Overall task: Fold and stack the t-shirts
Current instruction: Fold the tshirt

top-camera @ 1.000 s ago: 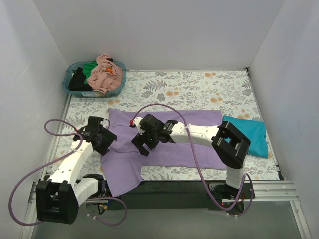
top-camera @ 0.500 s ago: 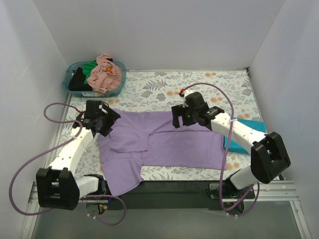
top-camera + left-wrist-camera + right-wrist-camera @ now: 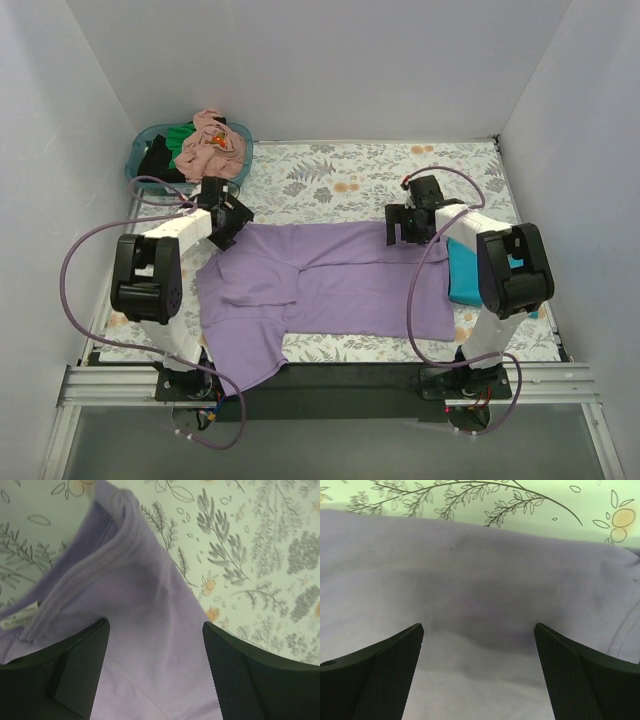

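The purple shirt (image 3: 340,285) lies spread mid-table, its near-left part hanging over the near edge. The left gripper (image 3: 156,630) at its far-left corner and the right gripper (image 3: 478,632) at its far-right edge both have fingers wide apart over the cloth. A white tag (image 3: 19,615) by the collar carries print too small to read.

A big shirt (image 3: 340,285) lies spread flat across the middle of the desk (image 3: 400,170). Its near left part hangs over the front edge of the desk. A basket (image 3: 133,162) sits in the far left corner, behind the big shirt, with a pile of shirts (image 3: 208,145) in it. A folded shirt (image 3: 462,285) lies just right of the big shirt. The left end effector (image 3: 232,215) is at the big shirt's far left corner, and the right end effector (image 3: 408,225) is at its far right corner.
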Robot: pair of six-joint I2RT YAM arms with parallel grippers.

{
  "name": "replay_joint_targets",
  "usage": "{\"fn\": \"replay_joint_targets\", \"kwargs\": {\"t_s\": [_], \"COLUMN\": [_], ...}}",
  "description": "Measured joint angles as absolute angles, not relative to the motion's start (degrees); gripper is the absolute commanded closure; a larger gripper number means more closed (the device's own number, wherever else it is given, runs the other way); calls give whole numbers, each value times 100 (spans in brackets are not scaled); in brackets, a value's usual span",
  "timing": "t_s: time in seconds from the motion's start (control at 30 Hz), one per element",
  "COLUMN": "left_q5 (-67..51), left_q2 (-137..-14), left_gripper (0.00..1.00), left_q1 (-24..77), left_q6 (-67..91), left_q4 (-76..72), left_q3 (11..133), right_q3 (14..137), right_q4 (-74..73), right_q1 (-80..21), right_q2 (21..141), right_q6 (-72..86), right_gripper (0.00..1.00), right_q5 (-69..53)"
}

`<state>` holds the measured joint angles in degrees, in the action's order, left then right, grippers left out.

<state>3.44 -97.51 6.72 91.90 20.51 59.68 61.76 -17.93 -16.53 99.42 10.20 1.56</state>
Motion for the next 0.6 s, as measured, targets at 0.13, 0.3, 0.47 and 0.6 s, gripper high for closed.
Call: {"fn": "replay_joint_targets", "kwargs": {"t_s": [0.13, 0.3, 0.47, 0.6], "left_q5": [493, 626, 666, 709], "left_q2": [-10418, -10862, -11314, -11557], "left_gripper": [25, 25, 25, 26], "left_q1": [648, 550, 410, 329], "left_q6": [9139, 9122, 9032, 9011], "left_q4": [2204, 2222, 2252, 2241], "left_q3": [6486, 7011, 7618, 7944], "right_q3": [6427, 6910, 7443, 7769], "right_q4": [-1734, -1634, -1540, -1476], "right_q1": [-1573, -1577, -1570, -1549], "right_q2": [10298, 10735, 11163, 11415], "right_q6": [991, 974, 989, 1017], "right_gripper": [2, 2, 2, 2], "right_q5": [8, -148, -268, -342]}}
